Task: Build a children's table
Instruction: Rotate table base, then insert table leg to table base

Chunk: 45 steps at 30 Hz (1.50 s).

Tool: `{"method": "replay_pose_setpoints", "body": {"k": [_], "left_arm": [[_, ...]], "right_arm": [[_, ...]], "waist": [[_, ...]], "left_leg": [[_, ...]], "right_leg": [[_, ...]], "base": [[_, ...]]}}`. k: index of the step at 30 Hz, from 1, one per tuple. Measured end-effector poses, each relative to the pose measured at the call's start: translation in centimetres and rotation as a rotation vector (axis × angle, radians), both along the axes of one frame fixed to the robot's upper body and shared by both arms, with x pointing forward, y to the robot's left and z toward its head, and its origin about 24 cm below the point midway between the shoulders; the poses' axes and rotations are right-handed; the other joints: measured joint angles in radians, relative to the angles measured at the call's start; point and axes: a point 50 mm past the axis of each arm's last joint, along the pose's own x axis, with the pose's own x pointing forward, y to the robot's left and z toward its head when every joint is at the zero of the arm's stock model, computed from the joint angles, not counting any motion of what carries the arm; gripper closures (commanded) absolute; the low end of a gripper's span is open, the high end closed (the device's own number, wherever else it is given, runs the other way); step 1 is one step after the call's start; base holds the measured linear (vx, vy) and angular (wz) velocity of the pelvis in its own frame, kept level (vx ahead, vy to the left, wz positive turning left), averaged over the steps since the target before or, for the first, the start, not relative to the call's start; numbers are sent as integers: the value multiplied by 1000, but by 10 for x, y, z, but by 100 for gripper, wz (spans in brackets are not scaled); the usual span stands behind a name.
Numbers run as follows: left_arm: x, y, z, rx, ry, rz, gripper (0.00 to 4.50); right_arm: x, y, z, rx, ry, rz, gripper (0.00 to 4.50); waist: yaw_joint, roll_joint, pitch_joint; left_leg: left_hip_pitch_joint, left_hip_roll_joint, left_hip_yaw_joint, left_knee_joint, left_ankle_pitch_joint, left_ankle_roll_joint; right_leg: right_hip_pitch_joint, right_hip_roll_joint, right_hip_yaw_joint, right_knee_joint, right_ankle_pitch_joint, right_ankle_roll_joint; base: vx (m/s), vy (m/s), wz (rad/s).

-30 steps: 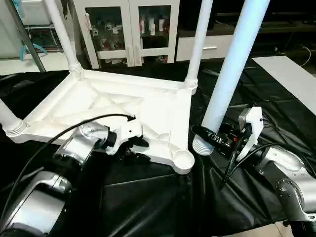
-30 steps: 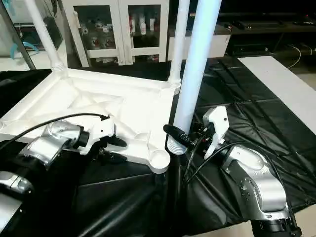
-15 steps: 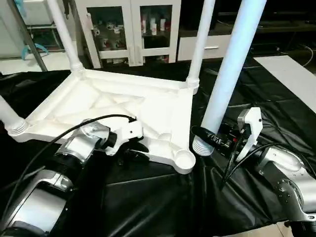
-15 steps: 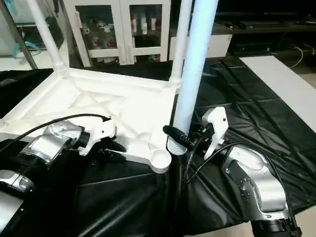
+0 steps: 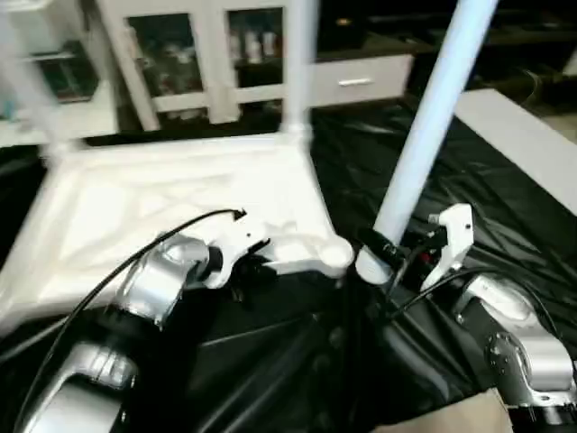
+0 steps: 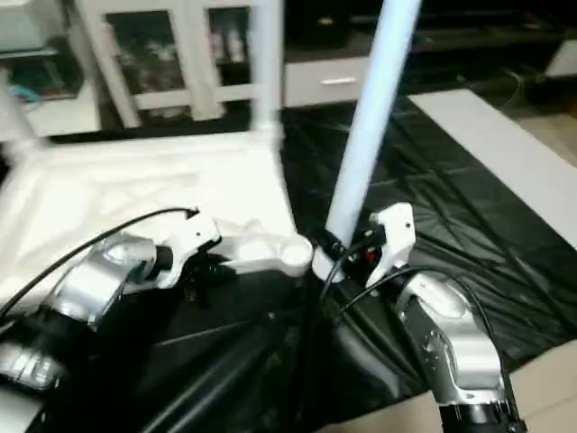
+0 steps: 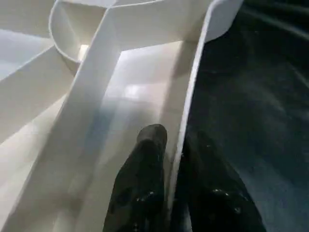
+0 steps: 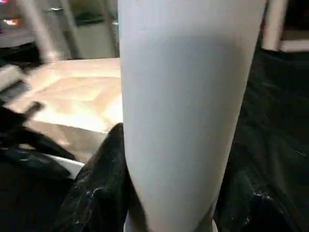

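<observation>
1. We find no legible brand, label or writing on any item in view.

2. The left pincer (image 7: 169, 193) is pinched on the near side wall of the white plastic rectangular tabletop (image 5: 162, 203). In the left wrist view, one black finger (image 7: 142, 183) lies inside the wall against the ribbed underside and the other lies outside it, with the thin wall between them.

3. The right pincer (image 8: 159, 193) is clamped round the lower end of a long white tapered tube leg (image 5: 433, 117). A black finger (image 8: 99, 188) sits on each side of the tube. The leg stands close to upright, leaning slightly, with its ribbed foot end just beside the tabletop's near right rounded corner socket (image 5: 334, 255).

4. That socket is open and carries no leg.

5. The tabletop lies underside up on the bench (image 5: 505, 194), which is draped in wrinkled black plastic sheeting. Its ribs are faintly visible.

6. A second white leg (image 5: 297, 68) stands upright in the far right corner socket. A pale blurred upright shape near the far left corner may be a further leg; we cannot tell for certain.

7. A black cable (image 5: 135, 248) arcs over the silver left forearm to the white wrist housing.

8. Behind the bench stands a white cabinet with glass doors (image 5: 194, 54), small items on its shelves, and a white drawer front (image 5: 356, 81) beside it. A pale floor (image 5: 532, 135) shows to the right.
</observation>
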Motion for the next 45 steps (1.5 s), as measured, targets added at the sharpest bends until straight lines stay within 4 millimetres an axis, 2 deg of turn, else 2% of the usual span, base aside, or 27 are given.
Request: {"method": "replay_pose_setpoints", "body": {"k": [3, 9, 16, 22, 29, 33, 45], "left_arm": [[-9, -1, 0, 4, -20, 41, 414], [-23, -7, -1, -26, -89, -46, 443], [-29, -13, -4, -47, -129, -177, 450], [-26, -9, -6, -41, -118, -216, 450], [-28, -8, -5, -48, -83, -278, 450], [-27, -9, -5, -49, -80, -292, 450], [-24, -9, -5, -46, -75, -304, 450]], "right_arm": [[5, 0, 2, 5, -1, -35, 262], [6, 3, -2, 22, 39, -12, 262], [2, 15, 7, 45, 29, 239, 263], [4, 12, 10, 37, 31, 336, 264], [22, 10, 11, 43, 36, 337, 264], [32, 11, 7, 66, 67, 340, 264], [37, 21, -9, 83, 120, 395, 264]], "waist": [[-7, 0, 0], [4, 0, 0], [23, 4, -3], [35, 4, -3], [48, -2, -4], [49, -3, -3], [50, -18, -7]], "left_leg": [[0, 4, 0, 0, 0, 2], [0, 5, 0, -1, 0, 3], [0, 5, 3, -1, -1, 6], [0, 5, 3, -1, 0, 7], [0, 5, 4, -1, 1, 7], [0, 5, 7, -1, 3, 12], [1, 5, 9, 0, 4, 12]], "right_leg": [[0, 4, 0, -2, 0, 0], [2, 4, -1, -7, 0, 0], [2, 4, 0, -8, 0, 0], [2, 4, 0, -6, 1, 3], [2, 2, -1, -5, 2, 3], [2, 1, -1, -5, 2, 3], [2, -1, -1, -4, 2, 3]], "base": [[0, 0, 0], [0, 0, 0], [0, 0, 0], [0, 0, 0], [0, 0, 0], [0, 0, 0], [0, 0, 0]]}}
